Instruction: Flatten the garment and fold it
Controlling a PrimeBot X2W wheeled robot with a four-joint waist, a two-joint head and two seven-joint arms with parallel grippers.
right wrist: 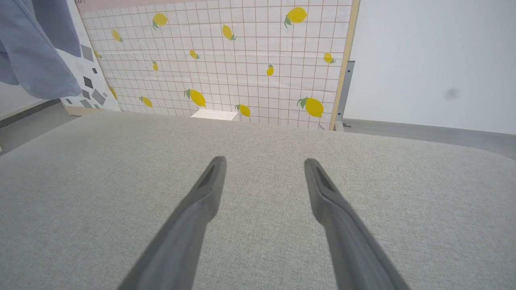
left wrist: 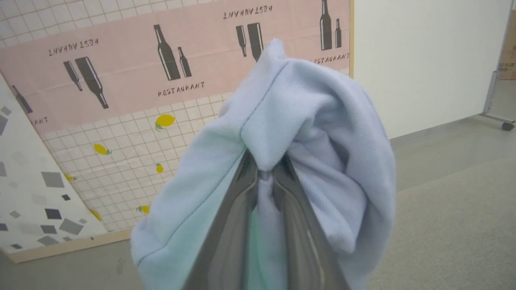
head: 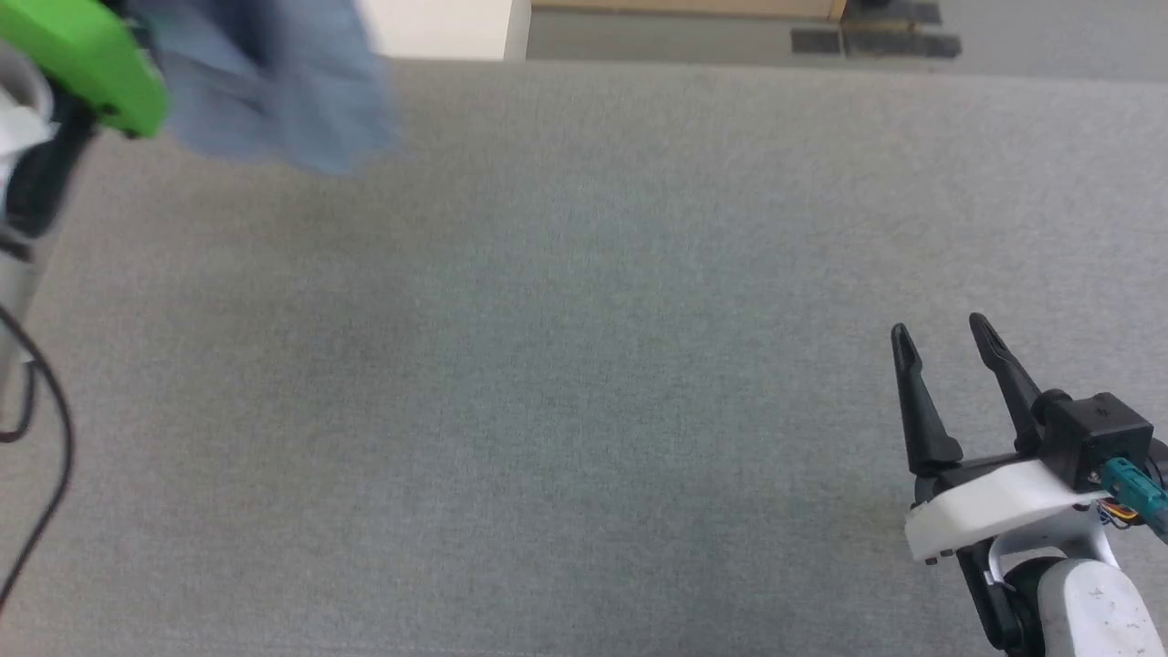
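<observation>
blurred garment (head: 274, 91), cut off by top edge — folds hiding left jaws' tips

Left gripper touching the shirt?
Touching. The left wrist view shows the left gripper with its jaws pinched on a fold of the shirt, fabric squeezed between them.

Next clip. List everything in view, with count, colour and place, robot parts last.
garment: one, light blue, bunched, hanging raised at the table's far left.
table: one, grey fabric top, under both arms.
lemon panel: one, white grid with yellow lemons, beyond the table.
bottle panel: one, pink with dark bottles, adjoining the lemon grid.
speckled panel: one, white with grey squares, beside the lemon panel.
white block: one, at the lemon panel's foot.
wall: white, right of the panels.
left gripper: fingers pinched on the garment; green cover on its arm.
right gripper: dark fingers apart, holding nothing, over the table's right.
</observation>
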